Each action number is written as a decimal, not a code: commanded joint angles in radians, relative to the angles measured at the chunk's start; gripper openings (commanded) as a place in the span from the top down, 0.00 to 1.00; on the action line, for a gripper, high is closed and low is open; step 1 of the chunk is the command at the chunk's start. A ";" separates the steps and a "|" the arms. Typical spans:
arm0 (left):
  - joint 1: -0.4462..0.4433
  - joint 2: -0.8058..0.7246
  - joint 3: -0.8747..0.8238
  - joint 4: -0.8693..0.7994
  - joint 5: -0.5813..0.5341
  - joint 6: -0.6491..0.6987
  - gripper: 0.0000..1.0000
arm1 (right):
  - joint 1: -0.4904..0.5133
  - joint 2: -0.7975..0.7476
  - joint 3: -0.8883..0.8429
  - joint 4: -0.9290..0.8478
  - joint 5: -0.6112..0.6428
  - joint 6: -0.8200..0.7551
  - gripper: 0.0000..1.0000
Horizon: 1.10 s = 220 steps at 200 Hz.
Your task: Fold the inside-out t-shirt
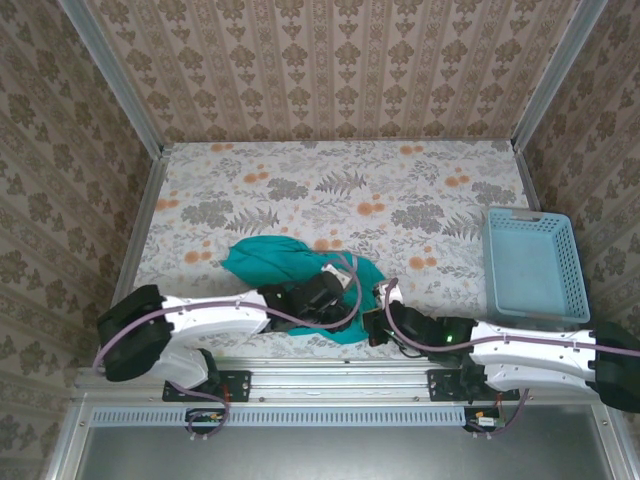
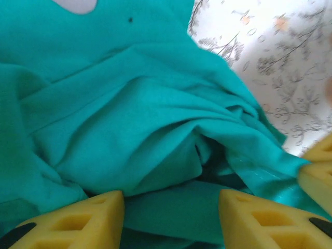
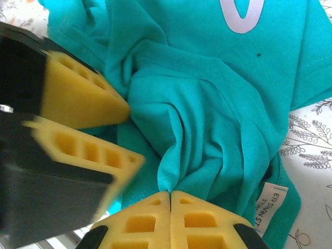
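Observation:
The teal-green t-shirt (image 1: 280, 262) lies crumpled at the near middle of the table. Its small white tag (image 3: 270, 205) shows at the lower right of the right wrist view, and a white mark (image 3: 241, 15) shows near the top. My right gripper (image 3: 170, 196) is shut, pinching a raised fold of the shirt between its yellow fingertips; from above it (image 1: 378, 305) sits at the shirt's near right edge. My left gripper (image 2: 171, 207) stands open just over the fabric, with cloth lying loose in the gap. Its fingers (image 3: 83, 98) sit close to the left of the pinched fold.
A light-blue slotted basket (image 1: 530, 265) stands at the right of the table, apart from the shirt. The flowered tablecloth (image 1: 400, 190) stretches behind the shirt. Patterned walls close in the back and both sides. The two grippers are very close together.

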 commanded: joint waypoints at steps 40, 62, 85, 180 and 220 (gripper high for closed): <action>0.001 0.120 0.069 -0.037 -0.060 -0.060 0.52 | 0.006 -0.042 -0.058 0.047 0.005 0.049 0.98; 0.014 0.110 0.046 -0.008 -0.079 -0.066 0.62 | 0.006 -0.038 -0.081 0.053 0.017 0.067 0.99; 0.025 0.089 0.026 0.023 -0.092 -0.067 0.76 | 0.006 -0.023 -0.100 0.051 0.031 0.081 0.99; -0.004 -0.093 -0.015 0.115 -0.064 0.016 1.00 | -0.024 0.007 -0.037 -0.057 0.078 0.055 0.78; -0.013 -0.143 -0.015 0.135 -0.021 0.027 1.00 | -0.042 -0.052 -0.011 -0.037 0.030 -0.020 0.61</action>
